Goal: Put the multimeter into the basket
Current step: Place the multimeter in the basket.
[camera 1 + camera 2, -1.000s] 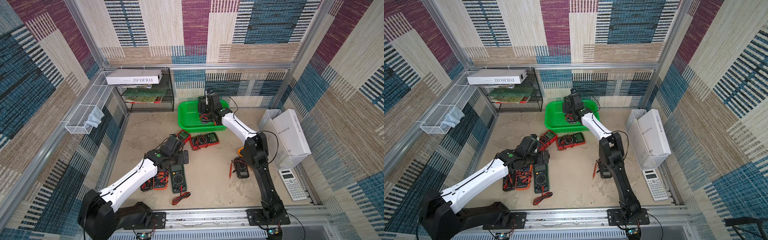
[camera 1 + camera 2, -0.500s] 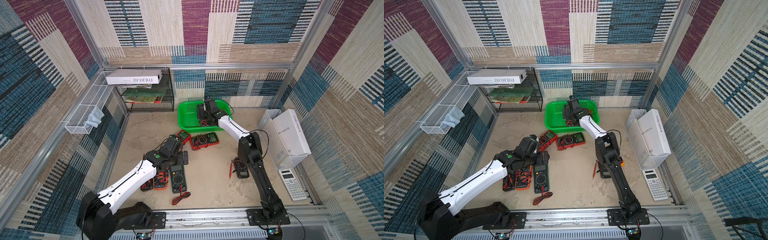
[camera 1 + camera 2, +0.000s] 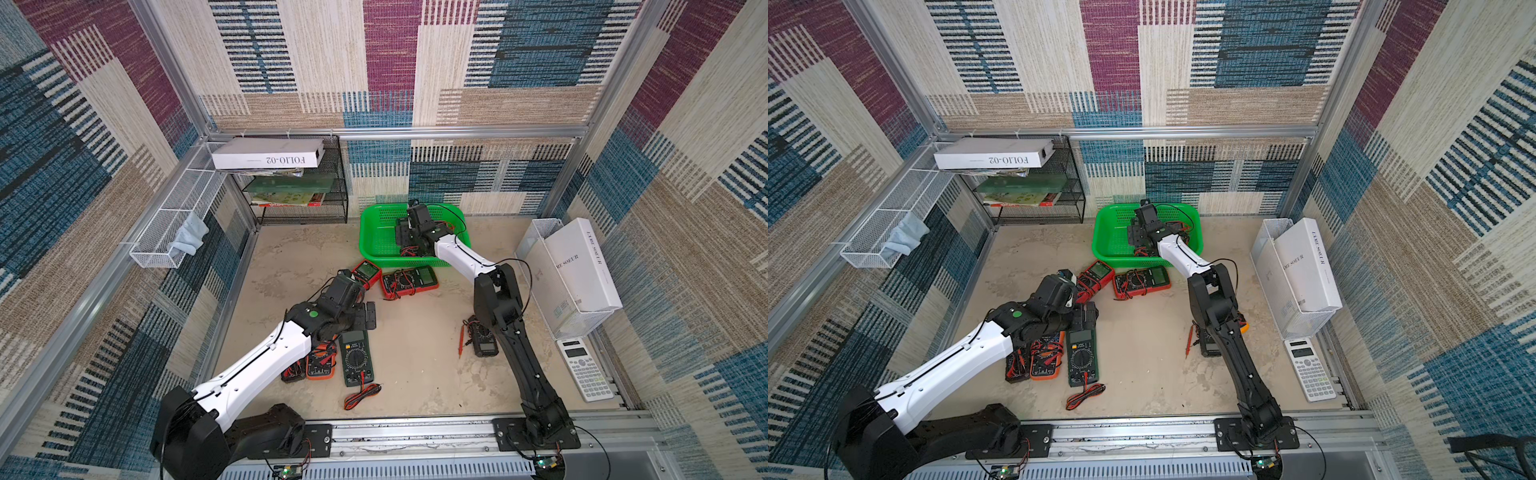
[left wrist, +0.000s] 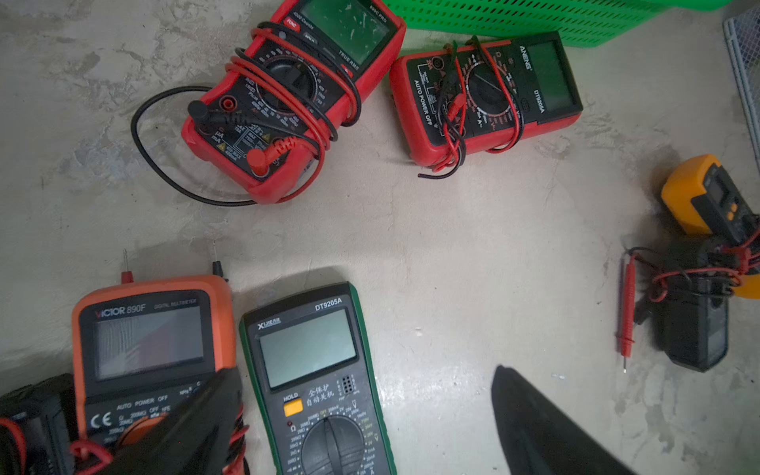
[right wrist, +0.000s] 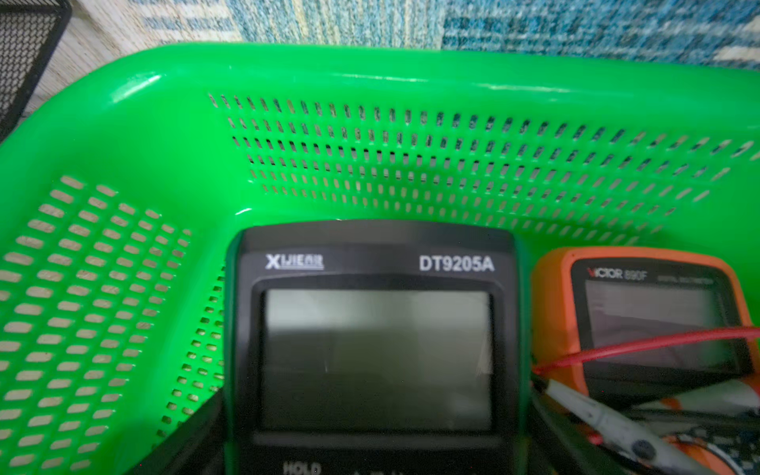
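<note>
Right pincer (image 5: 376, 411) is down inside the green basket (image 3: 378, 232), clamped on the held green multimeter (image 5: 376, 263) (XIJIE DT9205A). A black finger presses each long side and the screen faces up. The meter's top end is near the basket's slotted back wall. Can't tell if it sits on the basket floor.

Just beside it in the basket is an orange Victor 890F (image 5: 658, 312) with a red lead across its screen.

Left pincer (image 4: 366, 370) has its jaws wide apart, holding nothing. It hovers low over the desk (image 3: 415, 374), above a second green DT9205A (image 4: 312, 370) and another orange Victor meter (image 4: 152, 341) lying side by side, touching.

Two red multimeters wrapped in leads sit on the desk in front of the basket: an 890C PRO (image 4: 288, 103) and an ANENG (image 4: 485, 90). A black meter (image 4: 695, 304) with red probes and a yellow meter (image 4: 699, 193) lie near the right arm's lower link.

A calculator (image 3: 582, 370) is at the desk's right edge, next to a white box (image 3: 582, 266) in a mesh holder. A black mesh rack (image 3: 299, 195) stands at the back, left of the basket.
</note>
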`<state>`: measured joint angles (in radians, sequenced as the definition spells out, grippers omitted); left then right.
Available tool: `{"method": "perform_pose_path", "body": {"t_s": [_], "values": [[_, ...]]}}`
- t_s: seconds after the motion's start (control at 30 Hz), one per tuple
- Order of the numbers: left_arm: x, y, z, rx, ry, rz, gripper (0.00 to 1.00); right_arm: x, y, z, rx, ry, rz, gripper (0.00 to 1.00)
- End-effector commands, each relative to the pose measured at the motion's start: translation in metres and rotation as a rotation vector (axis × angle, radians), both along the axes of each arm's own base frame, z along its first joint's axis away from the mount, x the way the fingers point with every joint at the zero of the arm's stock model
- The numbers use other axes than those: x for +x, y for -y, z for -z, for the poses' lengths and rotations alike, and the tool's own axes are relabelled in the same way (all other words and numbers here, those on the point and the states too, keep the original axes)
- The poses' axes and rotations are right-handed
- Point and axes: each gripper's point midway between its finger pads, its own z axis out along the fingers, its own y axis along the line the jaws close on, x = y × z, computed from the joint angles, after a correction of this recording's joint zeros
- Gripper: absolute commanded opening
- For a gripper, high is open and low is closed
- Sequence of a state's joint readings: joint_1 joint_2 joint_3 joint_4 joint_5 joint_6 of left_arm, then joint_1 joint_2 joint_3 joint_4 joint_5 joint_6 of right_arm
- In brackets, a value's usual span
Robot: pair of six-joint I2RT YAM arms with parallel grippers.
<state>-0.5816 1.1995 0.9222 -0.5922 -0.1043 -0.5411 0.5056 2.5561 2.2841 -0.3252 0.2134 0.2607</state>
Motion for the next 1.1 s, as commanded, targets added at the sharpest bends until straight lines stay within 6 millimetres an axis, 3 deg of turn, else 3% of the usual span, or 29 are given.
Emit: {"method": "perform_pose_path", "body": {"t_s": [0.0, 0.37, 0.57, 0.7, 0.87, 1.07], "values": [[-0.003, -0.001, 0.002, -0.001, -0.015, -0.003, 1.00, -0.003, 0.005, 0.014, -0.026, -0.032, 0.020, 0.82], [-0.002, 0.000, 0.001, -0.002, -0.016, -0.005, 1.00, 0.004, 0.021, 0.010, -0.028, -0.023, 0.074, 1.00], [-0.002, -0.001, 0.000, 0.003, -0.015, -0.008, 1.00, 0.003, 0.022, -0.004, -0.018, -0.010, 0.074, 1.00], [-0.002, -0.003, -0.001, 0.010, -0.008, -0.009, 1.00, 0.000, 0.021, -0.024, -0.007, 0.010, 0.069, 1.00], [-0.002, -0.007, -0.005, 0.034, 0.003, -0.007, 1.00, -0.011, 0.016, -0.062, 0.021, 0.059, 0.050, 1.00], [-0.002, -0.014, -0.009, 0.066, 0.027, -0.011, 1.00, -0.036, 0.011, -0.096, 0.042, 0.091, 0.026, 1.00]]}}
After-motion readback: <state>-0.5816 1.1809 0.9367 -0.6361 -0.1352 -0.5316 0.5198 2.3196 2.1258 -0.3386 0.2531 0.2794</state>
